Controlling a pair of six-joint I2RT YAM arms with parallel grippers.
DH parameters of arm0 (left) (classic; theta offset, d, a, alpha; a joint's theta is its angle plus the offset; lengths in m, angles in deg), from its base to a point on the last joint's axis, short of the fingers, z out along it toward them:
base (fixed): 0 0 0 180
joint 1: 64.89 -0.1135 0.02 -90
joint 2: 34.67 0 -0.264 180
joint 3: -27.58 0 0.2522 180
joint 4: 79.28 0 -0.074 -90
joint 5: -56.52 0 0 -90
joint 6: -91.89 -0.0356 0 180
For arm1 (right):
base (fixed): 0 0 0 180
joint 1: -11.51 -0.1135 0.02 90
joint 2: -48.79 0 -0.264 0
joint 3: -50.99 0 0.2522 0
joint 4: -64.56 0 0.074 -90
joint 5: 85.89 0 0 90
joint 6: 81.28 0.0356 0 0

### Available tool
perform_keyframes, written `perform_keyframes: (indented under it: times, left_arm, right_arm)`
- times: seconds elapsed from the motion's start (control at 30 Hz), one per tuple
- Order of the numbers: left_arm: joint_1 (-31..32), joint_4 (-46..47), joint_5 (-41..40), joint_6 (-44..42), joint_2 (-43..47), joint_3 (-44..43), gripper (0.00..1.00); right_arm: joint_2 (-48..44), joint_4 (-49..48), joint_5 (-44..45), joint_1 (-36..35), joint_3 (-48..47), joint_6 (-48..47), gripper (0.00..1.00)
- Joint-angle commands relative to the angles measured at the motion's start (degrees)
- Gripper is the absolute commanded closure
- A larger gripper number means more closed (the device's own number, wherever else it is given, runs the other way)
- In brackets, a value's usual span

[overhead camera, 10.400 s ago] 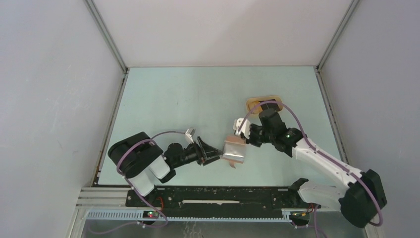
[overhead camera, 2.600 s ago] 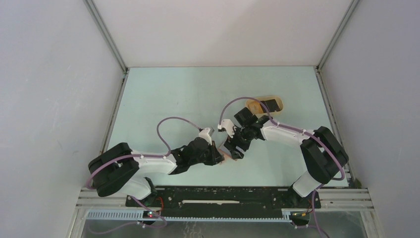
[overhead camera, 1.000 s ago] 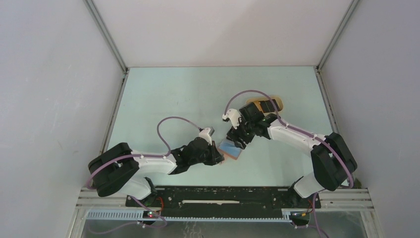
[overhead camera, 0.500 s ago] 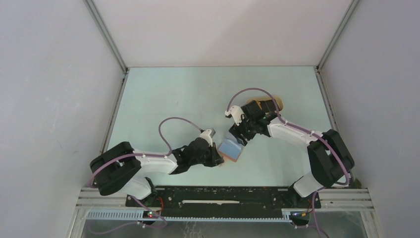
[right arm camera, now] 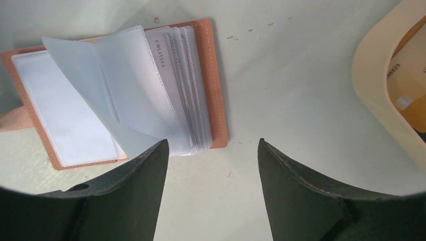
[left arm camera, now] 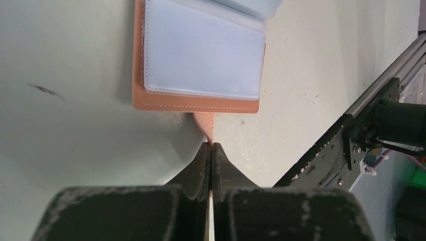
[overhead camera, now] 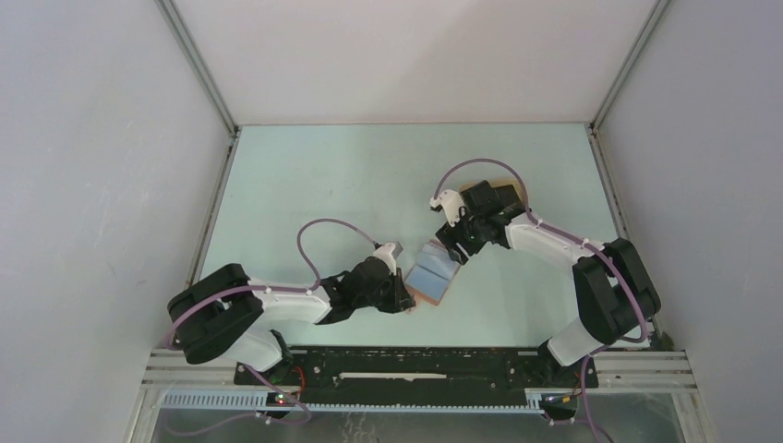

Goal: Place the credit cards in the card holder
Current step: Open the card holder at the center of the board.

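Observation:
The card holder [overhead camera: 431, 279] lies open on the table, reddish-brown with clear bluish pocket leaves [right arm camera: 125, 90] fanned up. My left gripper [left arm camera: 211, 145] is shut on its strap tab [left arm camera: 205, 122], just below the holder's edge [left arm camera: 196, 103]. In the top view the left gripper [overhead camera: 404, 301] sits at the holder's near-left side. My right gripper [right arm camera: 213, 143] stands open and empty, hovering just beyond the holder's far corner [overhead camera: 455, 249]. A grey printed card [right arm camera: 162, 54] shows inside one pocket. An orange-yellow credit card [right arm camera: 411, 70] lies in the tray, mostly cut off by the frame.
A beige oval tray [right arm camera: 373, 93] stands right of the holder; in the top view the tray [overhead camera: 520, 190] is largely hidden behind my right arm. White walls enclose the pale green table [overhead camera: 323, 185]. The black base rail [left arm camera: 371, 115] runs along the near edge.
My right gripper has come down near the card holder and opened. The left gripper has closed on the strap tab; the holder has barely shifted.

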Motion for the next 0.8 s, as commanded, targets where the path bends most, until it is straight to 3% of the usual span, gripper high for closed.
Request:
perform_keyframes:
  times: [0.0, 0.33, 0.57, 0.77]
  left_arm:
    - [0.0, -1.3, 0.7, -1.7, -0.6, -3.3, 1.0]
    - [-0.4, -1.2, 0.7, -2.0, -0.7, -3.4, 1.0]
    - [-0.8, 0.3, 0.0, -1.4, 0.6, -1.9, 0.99]
    - [-0.9, 1.9, -1.1, -0.5, 3.0, -0.1, 0.78]
  right_arm:
    - [-0.4, 1.7, -8.5, 0.3, -1.2, -2.2, 0.26]
    - [1.7, 3.0, -9.5, -5.8, -1.7, -2.8, 0.27]
    - [-0.6, 5.8, -19.9, -5.8, -1.7, -4.4, 0.29]
    - [1.3, 10.6, -30.2, -5.3, -3.5, -5.5, 0.35]
